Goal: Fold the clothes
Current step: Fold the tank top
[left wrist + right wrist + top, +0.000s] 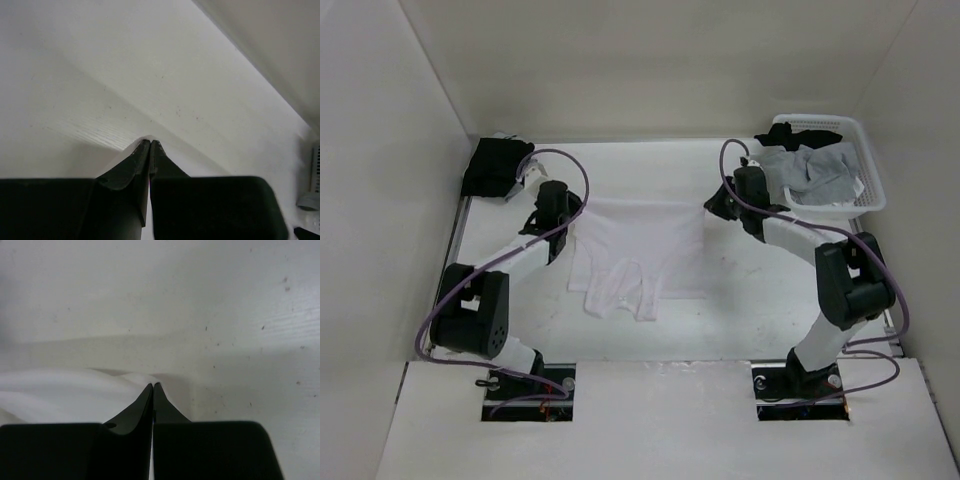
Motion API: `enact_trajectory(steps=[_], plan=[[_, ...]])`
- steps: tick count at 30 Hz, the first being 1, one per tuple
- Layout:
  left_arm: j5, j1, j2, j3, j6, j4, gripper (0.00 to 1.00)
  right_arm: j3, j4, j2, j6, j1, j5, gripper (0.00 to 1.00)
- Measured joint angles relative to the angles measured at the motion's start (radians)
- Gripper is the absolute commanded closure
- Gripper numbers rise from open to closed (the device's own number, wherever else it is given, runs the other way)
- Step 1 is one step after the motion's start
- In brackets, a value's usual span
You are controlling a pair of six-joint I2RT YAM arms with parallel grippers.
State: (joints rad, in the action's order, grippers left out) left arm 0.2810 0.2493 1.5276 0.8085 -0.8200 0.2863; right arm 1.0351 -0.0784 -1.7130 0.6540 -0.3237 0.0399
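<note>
Black cloth pile (495, 168): set at the far left corner of the bench (750, 300), well apart from the work, so it is judged to be no part of this fold.
Left claw (578, 208): pinched fully together on the far left corner of the white T-shirt (640, 245); in the left wrist view only a sliver of white cloth is seen at the tips, so the grip is taken right at the edge.
White T-shirt: found at the middle of the bench between the two arms. Its far edge is drawn into a nearly straight line from one claw to the other, while the near part lies bunched and wrinkled on the bench. The edge is judged to be held taut so that the thin fabric can be spread or carried over without sagging.
Right claw (712, 208): closed tight on the far right corner; in the right wrist view white folds are seen running off to the left of the tips.
Basket (872, 192): placed at the far right corner, with a grey garment (810, 170) and a black garment (808, 134) inside, beyond the right arm.
</note>
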Motion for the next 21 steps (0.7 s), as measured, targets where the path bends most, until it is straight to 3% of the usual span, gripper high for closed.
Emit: enact_trajectory(steps=[5, 11, 21], plan=[[-0.015, 0.012, -0.156, -0.078, 0.0, 0.025, 1.0, -0.035, -0.023, 0.092, 0.0, 0.003, 0.015, 0.97], [-0.039, 0.026, -0.465, -0.286, -0.013, 0.016, 0.99, -0.272, -0.078, 0.307, 0.023, -0.033, 0.009, 0.97], [-0.076, 0.043, -0.908, -0.51, -0.047, -0.205, 0.98, -0.537, -0.042, 0.595, 0.05, -0.227, -0.072, 0.96]])
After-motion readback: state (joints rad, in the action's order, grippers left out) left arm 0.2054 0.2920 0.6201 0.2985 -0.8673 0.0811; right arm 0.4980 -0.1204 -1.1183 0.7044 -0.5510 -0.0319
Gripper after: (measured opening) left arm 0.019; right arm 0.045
